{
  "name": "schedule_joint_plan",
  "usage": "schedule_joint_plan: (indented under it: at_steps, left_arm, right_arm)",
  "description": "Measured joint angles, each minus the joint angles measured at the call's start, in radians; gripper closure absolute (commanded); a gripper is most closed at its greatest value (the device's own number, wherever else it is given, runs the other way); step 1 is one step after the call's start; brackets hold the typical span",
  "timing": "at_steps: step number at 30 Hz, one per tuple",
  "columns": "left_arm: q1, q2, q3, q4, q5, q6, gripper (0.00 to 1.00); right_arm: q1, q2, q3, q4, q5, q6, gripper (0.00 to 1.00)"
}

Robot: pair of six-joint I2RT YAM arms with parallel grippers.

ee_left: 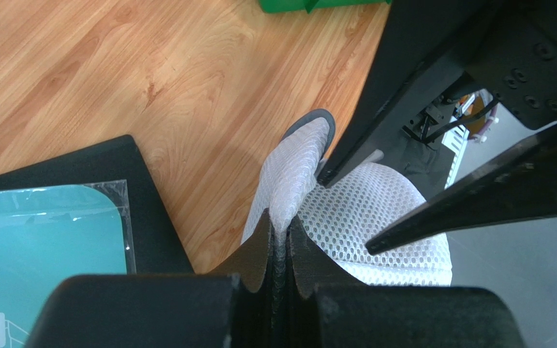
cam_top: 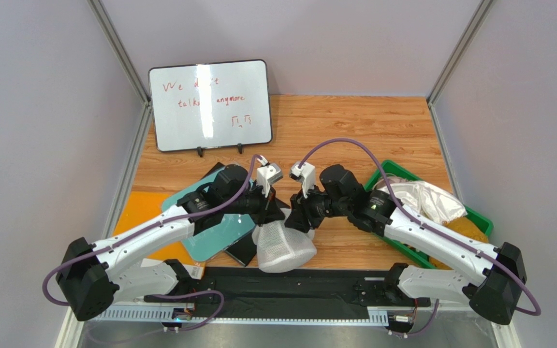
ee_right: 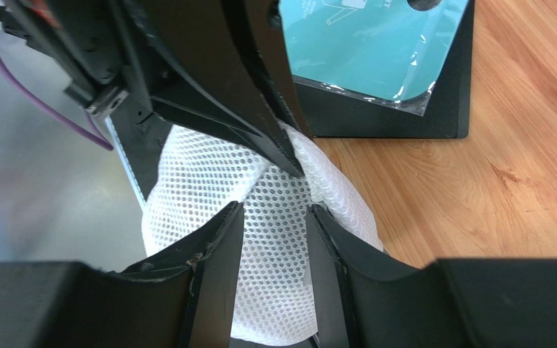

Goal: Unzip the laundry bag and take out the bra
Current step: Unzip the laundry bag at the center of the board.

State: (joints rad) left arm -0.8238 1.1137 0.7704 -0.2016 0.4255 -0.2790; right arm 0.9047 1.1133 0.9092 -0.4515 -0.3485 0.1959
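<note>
Laundry bag: the white mesh laundry bag (cam_top: 283,248) sits at the near edge of the table (cam_top: 354,130), midway between my two arms. Its top is gathered upward into a peak where both tools meet it.
Zip rim: a grey-blue zip rim (ee_left: 309,125) curls over the far end of the lifted fold. I cannot see a zip pull or tell whether the zip is open.
Bra: not visible in any view; I judge it lies inside, hidden by the mesh.
Left tool: my left tool (ee_left: 280,221) is fully closed, pinching a thin fold of mesh flat between its fingers, probably to anchor the pouch against sliding.
Right tool: my right tool (ee_right: 274,212) is about half closed. Its gap is empty, with the mesh beyond both fingers. It faces the left tool, just beside it, likely to pull against that anchor.
Why held so: a second, opposed grip would tension the fabric, which a zip needs in order to run.
Nearby: a teal packet (cam_top: 216,232) on a black pad (ee_left: 78,163) lies just left of the pouch. A green bin (cam_top: 399,171) on the right holds a white cloth (cam_top: 423,197). A whiteboard (cam_top: 210,105) stands at the far edge.
</note>
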Motion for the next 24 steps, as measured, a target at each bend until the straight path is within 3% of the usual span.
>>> schedule_joint_plan:
  at_steps: [24]
  left_arm:
    - [0.001,-0.024,0.003,-0.019,-0.019,0.0,1.0]
  right_arm:
    - [0.003,0.014,-0.013,-0.019,0.108,0.01,0.48]
